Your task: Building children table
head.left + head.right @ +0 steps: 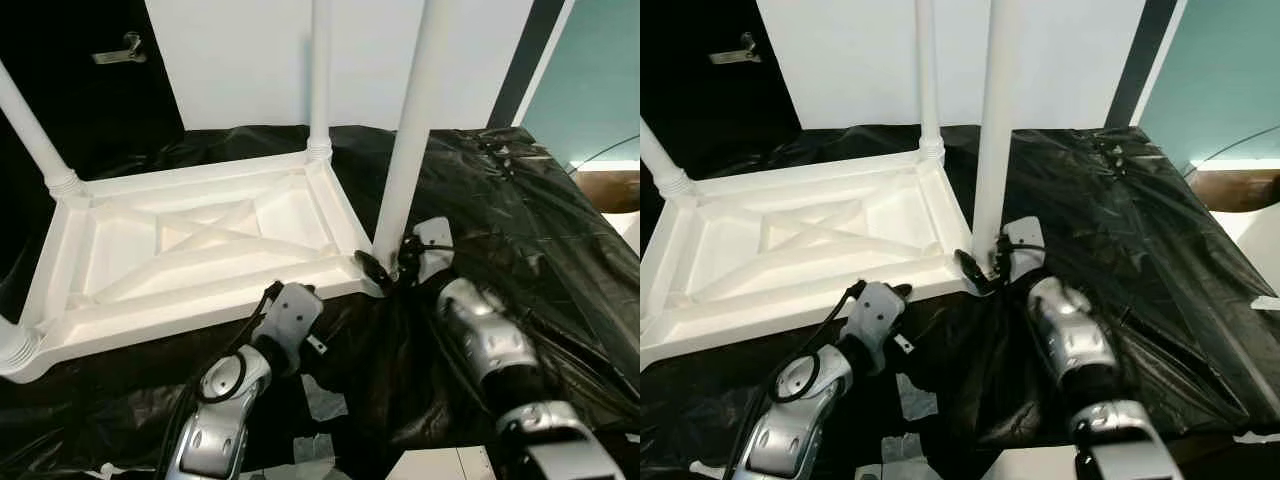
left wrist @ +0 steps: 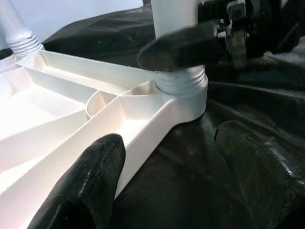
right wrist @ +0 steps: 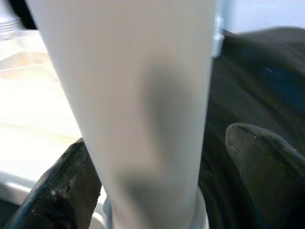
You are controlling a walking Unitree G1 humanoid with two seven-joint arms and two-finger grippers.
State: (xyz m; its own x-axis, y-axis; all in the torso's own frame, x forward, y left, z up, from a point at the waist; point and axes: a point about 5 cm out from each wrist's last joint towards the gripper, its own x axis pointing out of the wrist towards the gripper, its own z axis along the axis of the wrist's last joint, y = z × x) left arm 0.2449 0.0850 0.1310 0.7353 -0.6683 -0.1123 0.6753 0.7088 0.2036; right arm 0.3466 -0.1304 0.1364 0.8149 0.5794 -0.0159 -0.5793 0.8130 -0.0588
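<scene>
Left eye view: white plastic children's table top lies upside down on black plastic sheeting; four white legs stand in its corner sockets. Right gripper is at the near-right white tubular leg, just above its socket. Left gripper sits beside the near rim.

Left wrist view: left jaws apart, holding nothing.

Right wrist view: right jaws straddle the leg; contact unclear.

Judgement: assembly nearly complete; the last leg may need tightening.

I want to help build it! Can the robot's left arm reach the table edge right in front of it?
Probably yes. The left pincer is open and sits right at the rim of the upside-down table, with nothing between them. The right pincer is busy around the near leg.
</scene>
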